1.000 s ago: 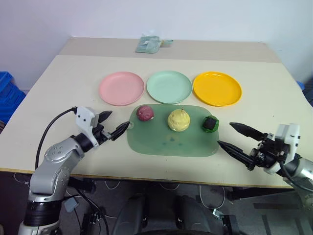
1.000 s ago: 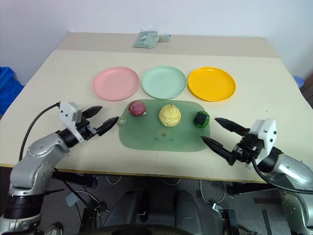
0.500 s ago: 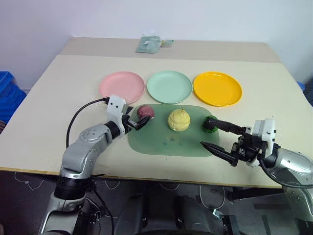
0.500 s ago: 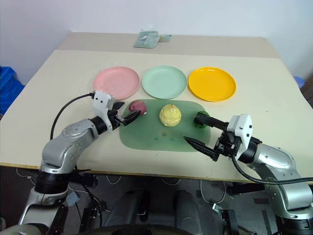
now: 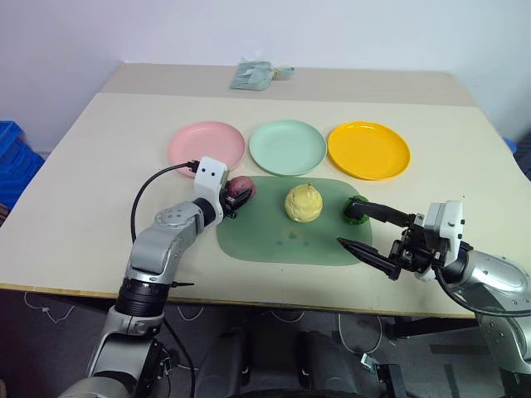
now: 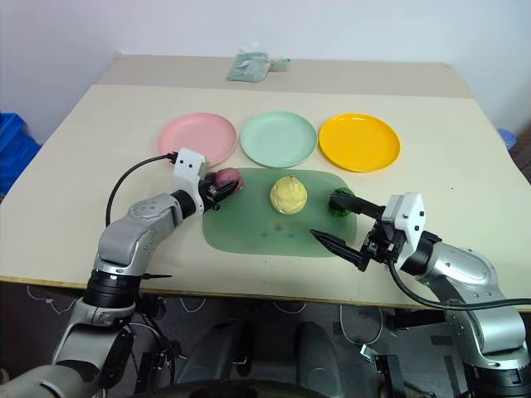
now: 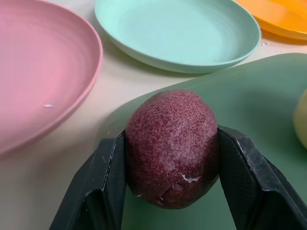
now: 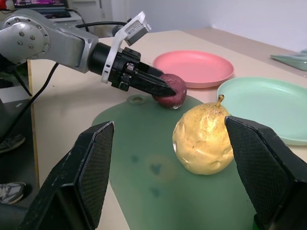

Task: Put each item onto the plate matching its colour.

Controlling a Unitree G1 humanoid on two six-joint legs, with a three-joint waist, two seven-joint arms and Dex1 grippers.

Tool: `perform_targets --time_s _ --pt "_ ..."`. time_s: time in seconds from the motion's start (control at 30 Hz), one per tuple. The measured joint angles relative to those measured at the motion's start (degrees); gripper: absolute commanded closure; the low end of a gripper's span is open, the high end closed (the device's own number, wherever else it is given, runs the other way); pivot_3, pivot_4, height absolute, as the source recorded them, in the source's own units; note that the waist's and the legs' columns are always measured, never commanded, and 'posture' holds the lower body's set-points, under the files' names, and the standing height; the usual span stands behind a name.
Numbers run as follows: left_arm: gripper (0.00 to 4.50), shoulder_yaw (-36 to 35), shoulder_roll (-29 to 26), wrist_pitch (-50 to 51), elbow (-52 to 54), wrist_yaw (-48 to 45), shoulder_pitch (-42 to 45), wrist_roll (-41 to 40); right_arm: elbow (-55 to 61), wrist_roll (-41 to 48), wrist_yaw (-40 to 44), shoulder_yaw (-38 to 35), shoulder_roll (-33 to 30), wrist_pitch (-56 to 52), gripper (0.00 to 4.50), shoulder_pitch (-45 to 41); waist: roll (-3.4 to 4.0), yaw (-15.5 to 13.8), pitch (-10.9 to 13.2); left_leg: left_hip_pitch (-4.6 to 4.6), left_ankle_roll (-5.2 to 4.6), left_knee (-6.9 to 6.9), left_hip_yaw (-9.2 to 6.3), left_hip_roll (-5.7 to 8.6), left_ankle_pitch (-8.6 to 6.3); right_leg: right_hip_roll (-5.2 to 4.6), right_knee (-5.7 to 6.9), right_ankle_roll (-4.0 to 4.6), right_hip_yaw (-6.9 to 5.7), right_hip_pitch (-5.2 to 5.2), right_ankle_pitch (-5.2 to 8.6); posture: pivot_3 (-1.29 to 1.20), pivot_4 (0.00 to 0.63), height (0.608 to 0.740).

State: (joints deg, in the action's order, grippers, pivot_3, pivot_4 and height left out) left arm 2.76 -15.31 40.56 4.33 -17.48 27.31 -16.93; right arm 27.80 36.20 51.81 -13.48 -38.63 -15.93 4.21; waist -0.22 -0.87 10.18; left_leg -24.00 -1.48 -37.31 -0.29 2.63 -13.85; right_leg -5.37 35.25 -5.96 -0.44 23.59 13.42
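Purple-red lump (image 7: 171, 146) clamped between left fingers (image 7: 108, 184) on green mat (image 5: 282, 240); right fingers (image 5: 369, 253) spread wide.

- A wide, pale beige worktop (image 5: 91, 157) with a smooth matt surface carries the scene; a straight seam crosses it near the far end.
- Behind it rises a plain white wall (image 5: 249, 29), evenly lit, with no strong shadows.
- A small folded grey-green cloth bundle (image 5: 253, 75) lies at the far edge of the worktop, close to the wall.
- A bright blue plastic crate (image 5: 15, 157) stands on the floor off the left side.
- Under the front edge, thin pale cables (image 5: 50, 311) hang loosely against the dark floor (image 5: 274, 356).
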Motion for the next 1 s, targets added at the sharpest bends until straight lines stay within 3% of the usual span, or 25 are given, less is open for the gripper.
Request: perform_targets --time_s 0.13,0.3,0.47,0.6,0.7,0.87,1.0 --pt "2.42 -8.53 4.04 -1.91 -5.05 8.09 4.94 -0.25 -0.45 -0.27 -0.27 0.59 0.04 0.08 0.71 -1.06 -0.08 -0.05 0.04 -0.01 0.0 -0.04 -0.01 0.0 0.0 0.03 0.03 -0.18 -0.01 0.01 -0.12 0.0 0.15 0.74" --pt "2.42 -16.82 4.69 -6.55 -15.97 13.98 13.81 -0.31 -2.77 -1.32 -0.05 1.49 0.74 0.53 0.71 -2.15 -0.08 -0.1 0.05 -0.02 -0.01 -0.06 0.0 0.01 0.01 0.12 0.0 -0.33 -0.04 0.0 -0.2 0.0 0.15 0.74" --pt "0.05 -17.56 5.79 -12.7 -29.97 13.96 18.78 0.24 -5.06 -2.21 0.64 2.18 1.51 1.89 0.71 -4.18 -0.14 -0.98 0.07 -0.04 -0.02 -0.14 0.01 0.04 0.01 0.26 0.0 -0.41 -0.06 -0.02 -0.32 0.0 0.15 0.74" --pt "0.05 -16.84 6.61 -16.06 -33.46 14.11 19.91 1.49 -6.18 -3.37 0.73 2.94 1.57 2.47 0.71 -5.19 -0.14 -1.32 0.07 -0.04 -0.01 -0.14 0.01 0.02 0.01 0.22 0.01 -0.4 -0.01 0.0 -0.33 0.0 0.15 0.74" --pt "0.05 -16.31 6.67 -16.19 -29.45 12.78 17.51 1.3 -6.21 -3.92 -0.33 3.77 1.88 2.11 0.71 -6.18 -0.13 -1.18 0.07 -0.04 0.01 -0.08 0.02 0.02 0.0 0.13 0.02 -0.37 0.02 0.04 -0.36 0.0 0.15 0.74" --pt "0.05 -14.69 6.06 -13.94 -13.65 5.75 6.97 -2.91 -6.21 -4.33 -3.77 6.82 4.58 -0.21 0.71 -10.99 -0.13 -1.07 0.07 -0.06 0.08 -0.02 0.03 -0.03 0.02 0.11 0.05 -0.24 0.05 0.14 -0.42 0.0 0.15 0.74" --pt "0.05 -11.01 -3.11 -13.62 4.63 -9.52 -6.51 -8.25 -7.78 -7.22 -6.23 11.79 6.69 -1.7 0.71 -15.19 -0.08 0.03 0.03 -0.07 0.12 0.13 0.09 -0.06 0.0 0.06 -0.03 0.07 0.11 0.2 -0.33 0.0 0.15 0.74"
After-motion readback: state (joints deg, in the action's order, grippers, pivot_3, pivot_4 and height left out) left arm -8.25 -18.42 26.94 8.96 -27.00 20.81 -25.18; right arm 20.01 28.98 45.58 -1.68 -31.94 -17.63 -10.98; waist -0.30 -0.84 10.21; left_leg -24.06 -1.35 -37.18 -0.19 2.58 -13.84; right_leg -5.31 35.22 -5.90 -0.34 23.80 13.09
